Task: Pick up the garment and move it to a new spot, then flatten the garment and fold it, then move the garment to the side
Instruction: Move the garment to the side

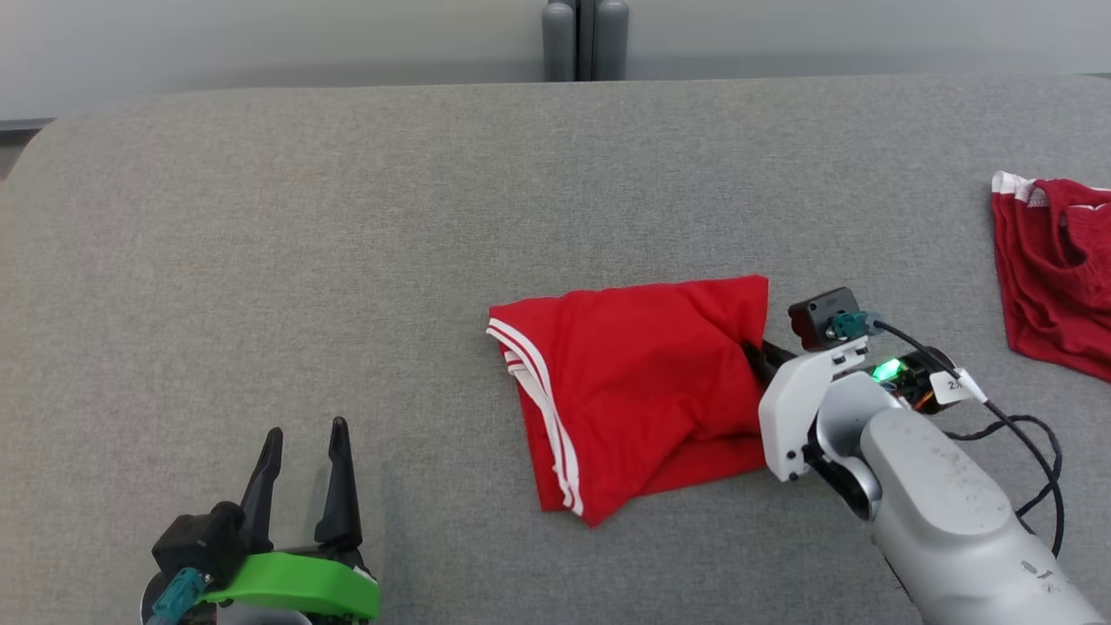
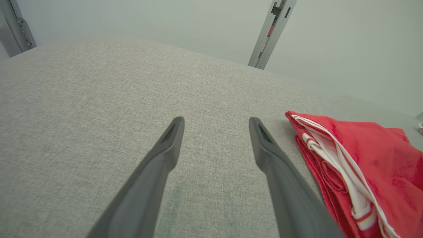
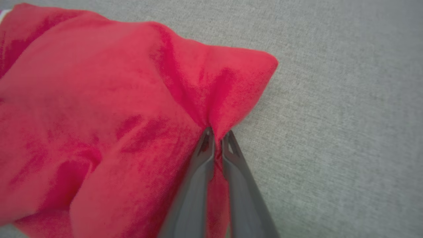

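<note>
Two long dark fingers (image 3: 198, 172) clamped tight, and there's red cloth pinched between the tips! That's the right gripper (image 3: 216, 137), biting a puckered fold at the right-hand edge of the folded red fabric garment with white stripes (image 1: 634, 391), close to its far right corner.

The pale right forearm (image 1: 946, 512) comes in from the lower right of the head view and slants up and to the left. The wrist sits low by the cloth, and the fingers point toward the robot's left, into the garment.

The garment lies on the grey woven table surface (image 1: 347, 217), a little right of centre and toward the near side. It is roughly as wide as it is deep, so no clear long axis. Its white-striped edge faces the robot's left and runs far to near, slanting rightward as it comes closer.

Over at lower left, the left gripper (image 1: 305, 427) is spread wide with nothing in it, fingers pointing away over bare table, apart from the cloth.

Another crumpled red garment (image 1: 1055, 269) lies at the far right edge.
</note>
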`<state>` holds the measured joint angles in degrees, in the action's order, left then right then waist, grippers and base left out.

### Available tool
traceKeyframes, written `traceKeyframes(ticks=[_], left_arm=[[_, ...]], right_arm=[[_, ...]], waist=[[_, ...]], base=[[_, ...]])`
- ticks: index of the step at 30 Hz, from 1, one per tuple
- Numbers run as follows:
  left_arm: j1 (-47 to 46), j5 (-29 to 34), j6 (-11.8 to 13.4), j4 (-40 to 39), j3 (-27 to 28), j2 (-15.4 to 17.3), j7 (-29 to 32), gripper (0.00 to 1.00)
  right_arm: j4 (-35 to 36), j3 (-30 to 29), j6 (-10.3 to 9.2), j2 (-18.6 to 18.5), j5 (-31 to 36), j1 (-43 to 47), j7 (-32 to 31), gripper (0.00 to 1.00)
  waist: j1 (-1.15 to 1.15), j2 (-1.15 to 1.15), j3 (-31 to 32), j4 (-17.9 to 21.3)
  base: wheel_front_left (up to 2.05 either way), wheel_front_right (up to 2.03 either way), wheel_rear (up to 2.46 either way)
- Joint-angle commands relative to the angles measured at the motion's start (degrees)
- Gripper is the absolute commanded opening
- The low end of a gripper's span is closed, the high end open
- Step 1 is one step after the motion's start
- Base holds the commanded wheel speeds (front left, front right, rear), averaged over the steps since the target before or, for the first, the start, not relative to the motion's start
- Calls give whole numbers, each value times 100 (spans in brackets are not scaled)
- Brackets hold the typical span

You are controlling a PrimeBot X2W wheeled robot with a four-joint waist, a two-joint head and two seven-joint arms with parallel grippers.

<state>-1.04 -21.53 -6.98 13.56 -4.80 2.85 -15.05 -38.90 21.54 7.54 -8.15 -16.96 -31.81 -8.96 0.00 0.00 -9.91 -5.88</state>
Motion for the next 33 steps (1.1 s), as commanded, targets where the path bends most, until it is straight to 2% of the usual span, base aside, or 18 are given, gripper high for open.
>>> traceKeyframes(ticks=[1, 6, 17, 25, 33], left_arm=[[-98, 29, 3, -5, 1, 10, -15, 100], [-124, 80, -14, -44, -38, 11, -14, 100], [-303, 256, -42, -121, -288, 13, -9, 100], [-610, 397, -50, -112, -406, 96, -9, 100], [-853, 425, -54, -88, -543, 178, -8, 100]], right_arm=[[32, -26, -12, -126, 37, -115, 72, 0], [305, -55, -12, -358, 84, -316, 70, 0], [1325, -394, -11, -1024, 79, -244, -461, 0], [1724, -894, -11, -994, 200, -144, -532, 0], [1679, -1183, -11, -754, 327, -312, -365, 0]], waist=[[0, 0, 33, 155], [0, 0, 117, 509], [0, 0, 5, 1680], [0, 0, -353, 2258], [0, 0, -580, 2364]], base=[[0, 0, 0], [0, 0, 0], [0, 0, 0], [0, 0, 0], [0, 0, 0]])
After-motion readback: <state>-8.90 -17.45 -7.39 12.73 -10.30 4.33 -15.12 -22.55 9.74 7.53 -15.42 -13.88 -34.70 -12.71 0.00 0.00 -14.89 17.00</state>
